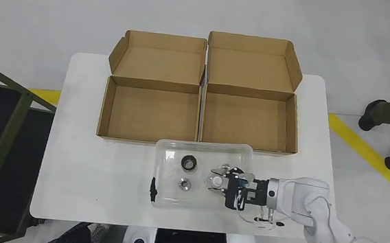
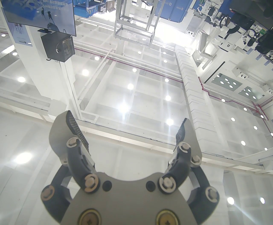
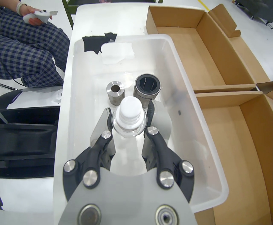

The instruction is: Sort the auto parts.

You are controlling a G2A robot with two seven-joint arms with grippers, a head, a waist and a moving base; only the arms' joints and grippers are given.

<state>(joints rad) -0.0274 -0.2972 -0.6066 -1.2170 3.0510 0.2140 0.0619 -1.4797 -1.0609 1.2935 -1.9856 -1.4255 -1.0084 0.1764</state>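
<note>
Right now the right gripper (image 3: pixel 129 116) is moving above the clear bin (image 3: pixel 204 136). Its jaws are drawn in and pressing on both sides of the white stepped part (image 3: pixel 130 110), gripping it at its glassy round base. Whether that part is resting on the bin floor or hanging just above it is hard to tell. Just past the jaws' tips, the grey metal bushing (image 3: pixel 115 92) and the black-lined bearing (image 3: pixel 147 88) are standing upright side by side. Bare bin floor is lying open beneath the gripper. The left gripper (image 2: pixel 128 132) is pointing at the ceiling, jaws spread wide, holding nothing. On the tabletop (image 1: pixel 89 148), the left-hand box (image 1: pixel 149 114) and right-hand box (image 1: pixel 249 121) are sitting open just beyond the bin.
</note>
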